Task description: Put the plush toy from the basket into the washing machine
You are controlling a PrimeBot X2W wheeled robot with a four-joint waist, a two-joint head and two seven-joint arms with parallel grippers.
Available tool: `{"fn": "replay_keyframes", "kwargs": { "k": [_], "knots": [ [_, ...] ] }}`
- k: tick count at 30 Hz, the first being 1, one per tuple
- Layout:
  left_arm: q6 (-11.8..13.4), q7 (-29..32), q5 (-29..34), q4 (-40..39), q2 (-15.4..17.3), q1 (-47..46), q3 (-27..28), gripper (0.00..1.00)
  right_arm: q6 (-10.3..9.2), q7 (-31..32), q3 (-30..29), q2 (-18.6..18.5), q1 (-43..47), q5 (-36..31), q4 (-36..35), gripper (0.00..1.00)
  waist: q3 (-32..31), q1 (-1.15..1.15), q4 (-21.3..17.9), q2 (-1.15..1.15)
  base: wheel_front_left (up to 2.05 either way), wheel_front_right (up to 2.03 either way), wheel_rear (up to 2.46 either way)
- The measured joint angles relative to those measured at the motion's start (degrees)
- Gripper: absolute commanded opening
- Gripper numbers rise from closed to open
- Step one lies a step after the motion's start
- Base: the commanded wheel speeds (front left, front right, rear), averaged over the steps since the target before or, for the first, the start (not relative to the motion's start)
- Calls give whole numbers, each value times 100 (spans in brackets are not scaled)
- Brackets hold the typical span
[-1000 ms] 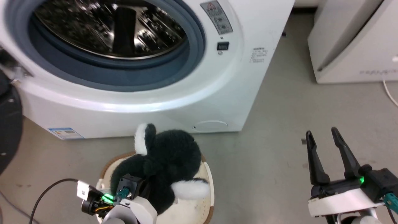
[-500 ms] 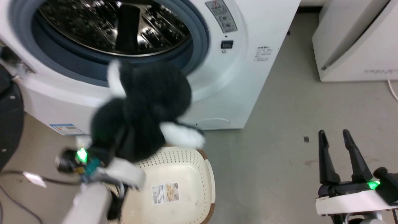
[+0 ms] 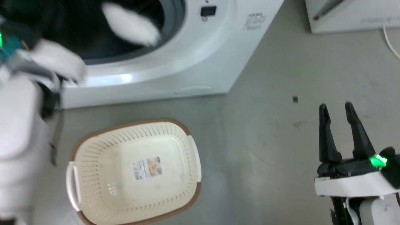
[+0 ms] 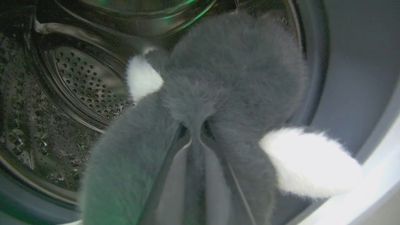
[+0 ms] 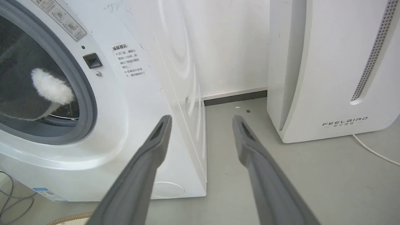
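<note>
I note the left gripper [image 4: 195, 129] clamped on the plush toy [image 4: 225, 72], held at the washing machine [image 3: 193, 50] porthole, its white limb [image 4: 309, 162] near the gasket [image 5: 84, 103]; right gripper [image 3: 336, 107] spread, empty. Risk: released this shallow, the toy may snag and tumble out onto the floor [image 3: 265, 140].

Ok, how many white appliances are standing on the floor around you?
2: the washing machine on the left in the right wrist view, and the FEELBIRD unit to its right. Others may sit out of frame.
</note>
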Motion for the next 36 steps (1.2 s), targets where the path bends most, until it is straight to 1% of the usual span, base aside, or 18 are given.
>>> {"fn": "replay_keyframes", "kwargs": {
  "k": [3,6,9,14,19,22,24,25,29,30,31,36],
  "knots": [
    [-153,283,121,352,252,-675,-91,0,0,0,63,0,-171,-12,-132,100,290,0,-111,0,0,0,0],
    [-260,537,179,730,407,-1294,-252,0,0,0,93,0,-303,-7,-278,100,567,1,-220,0,0,0,0],
    [-316,818,192,1155,489,-1857,-463,0,0,0,100,0,-380,1,-404,100,815,1,-318,0,0,0,0],
    [-359,1228,71,1816,488,-2565,-956,0,0,0,174,0,-460,-16,-542,100,1150,1,-455,0,0,0,0],
    [-358,1697,-646,2212,506,-3111,-1492,0,0,0,268,0,-464,-10,-557,100,1365,1,-587,0,0,0,0],
    [-358,2089,-1279,2340,542,-3325,-1699,0,0,0,319,0,-465,-9,-558,100,1459,1,-648,0,0,0,0],
    [-358,2323,-1617,2345,608,-3445,-1866,0,0,0,323,0,-465,-9,-558,100,1512,1,-668,0,0,0,0],
    [-357,2544,-1924,2285,730,-3540,-2174,0,0,0,325,0,-467,-7,-556,100,1555,1,-665,0,0,0,0],
    [-358,2428,-2146,2267,866,-3550,-2432,0,0,0,337,0,-476,-7,-530,100,1523,1,-635,0,0,0,0],
    [-358,2293,-2137,2307,883,-3545,-2464,89,0,0,337,0,-484,-7,-521,100,1503,0,-625,0,0,0,0],
    [-358,2178,-2136,2361,891,-3520,-2497,100,0,0,335,0,-488,-8,-512,100,1477,1,-614,0,0,0,0],
    [-358,1494,-2111,2637,787,-3135,-2613,100,0,0,286,0,-493,-58,-477,100,1229,0,-540,0,0,0,0]
  ]
}}
